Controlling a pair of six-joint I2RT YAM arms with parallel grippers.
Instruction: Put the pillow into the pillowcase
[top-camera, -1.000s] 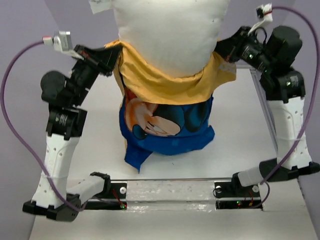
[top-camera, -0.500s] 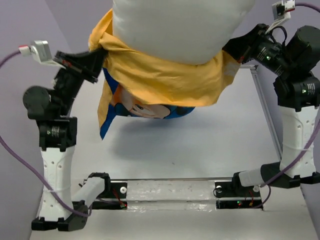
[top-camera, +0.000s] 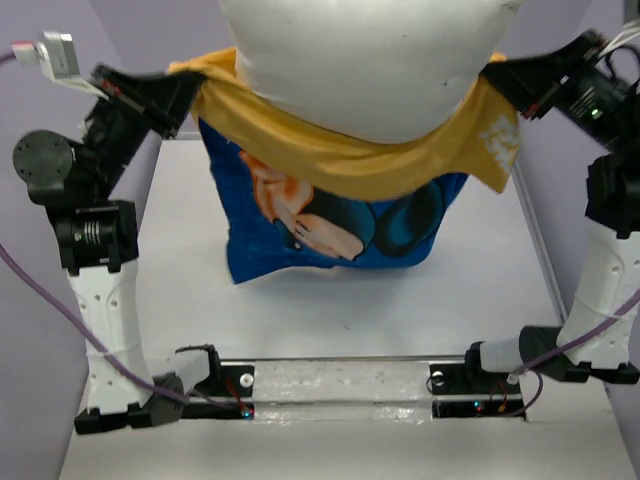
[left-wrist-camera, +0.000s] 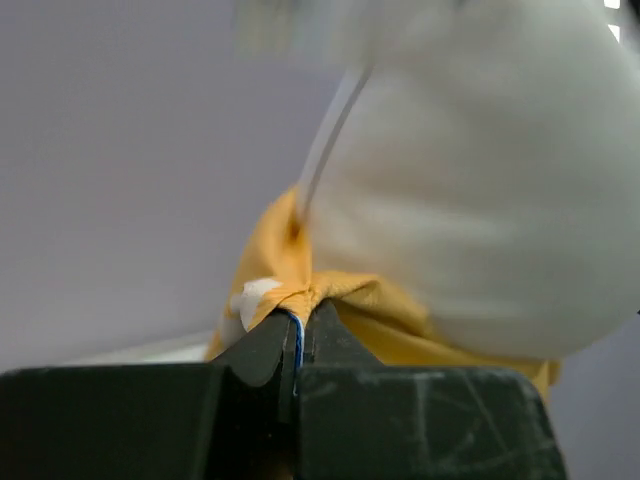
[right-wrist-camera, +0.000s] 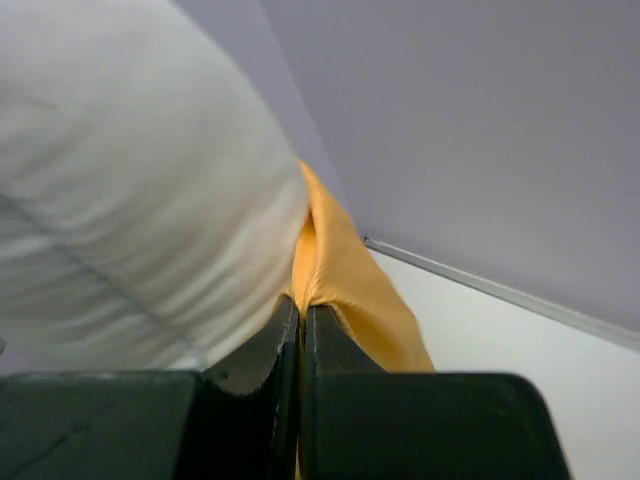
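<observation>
The plump white pillow (top-camera: 370, 60) stands partly inside the pillowcase (top-camera: 350, 215), its upper part out at the top of the view. The pillowcase hangs above the table, its orange-yellow rim turned out around the pillow, its blue cartoon-mouse face toward the camera. My left gripper (top-camera: 190, 95) is shut on the rim's left corner, as the left wrist view (left-wrist-camera: 298, 315) shows with the pillow (left-wrist-camera: 480, 200) beside it. My right gripper (top-camera: 500, 85) is shut on the rim's right corner, seen in the right wrist view (right-wrist-camera: 302, 305) next to the pillow (right-wrist-camera: 130, 200).
The white table (top-camera: 330, 320) lies below the hanging case. A metal rail (top-camera: 535, 240) runs along its right edge. The arm bases and a mounting bar (top-camera: 340, 385) sit at the near edge. Purple walls stand at both sides.
Both grippers have risen and spread outward with the rim. The pillowcase swung up, and now hangs lower and fuller; the pillow sits deeper in it.
</observation>
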